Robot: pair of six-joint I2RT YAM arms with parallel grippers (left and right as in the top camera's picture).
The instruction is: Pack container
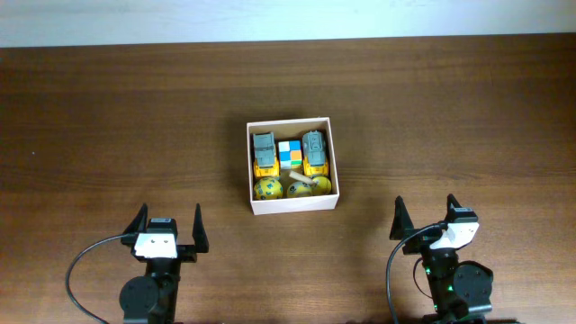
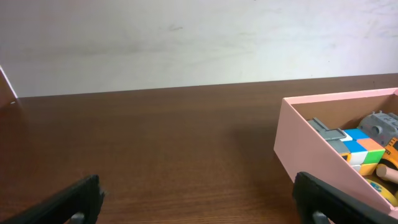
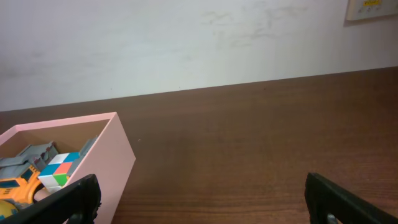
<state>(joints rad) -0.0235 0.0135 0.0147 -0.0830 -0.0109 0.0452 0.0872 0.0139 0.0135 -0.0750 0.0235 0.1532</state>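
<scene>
My left pincer (image 1: pixel 171 212) and my right pincer (image 1: pixel 425 207) both stand spread wide, pinching nothing. They are by the near edge of the dark brown wooden table (image 1: pixel 108 117), one toward each near corner. The square, shallow cardboard container (image 1: pixel 293 205), whitish outside and tan inside, sits in the middle of the table, well apart from both. Inside, a multicoloured cube (image 1: pixel 288 155) lies between a grey-and-yellow toy truck (image 1: pixel 264 153) and a second such truck (image 1: pixel 312 153). Yellow patterned balls (image 1: pixel 266 188) line the container's near wall.

Square whitish container (image 1: pixel 291 205) mid-table, lid off, tan inside, holding toys.
</scene>
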